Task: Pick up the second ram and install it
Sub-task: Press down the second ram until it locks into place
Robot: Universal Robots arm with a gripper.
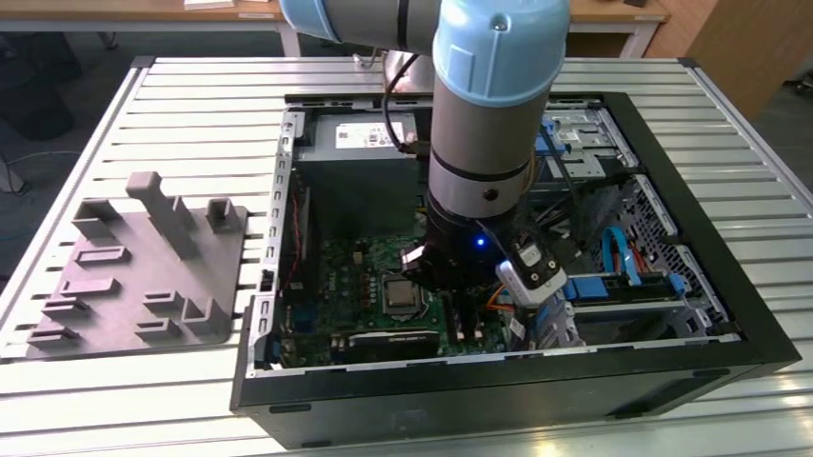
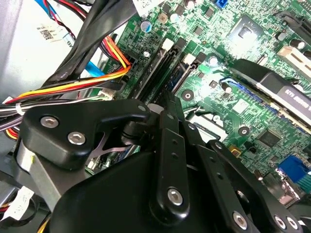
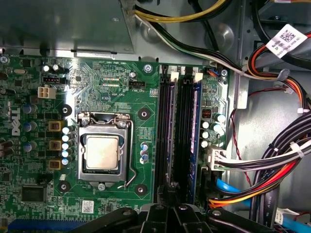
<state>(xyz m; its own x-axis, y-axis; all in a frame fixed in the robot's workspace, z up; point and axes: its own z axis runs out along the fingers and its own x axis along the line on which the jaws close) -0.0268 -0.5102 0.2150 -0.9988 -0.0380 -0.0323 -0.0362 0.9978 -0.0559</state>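
Observation:
My gripper [image 1: 439, 271] is low inside the open computer case [image 1: 508, 369], over the green board [image 3: 121, 92]. In both wrist views its black fingers [image 2: 167, 109] look pressed together. They sit at the near end of the long black slots beside the processor socket [image 3: 102, 153]. The second ram [image 3: 168, 131], a thin dark stick on edge, lies along the slot in line with my gripper [image 3: 171, 190]. I cannot tell if the fingertips touch it. Another stick with a blue edge [image 3: 196, 131] stands two slots over.
Bundles of black, orange, yellow and blue cables [image 3: 272, 160] run close beside the slots. The power-supply box [image 1: 362, 143] fills the case's far left corner in the exterior view. A grey holder [image 1: 140, 267] with several slots lies on the slatted table at the exterior view's left.

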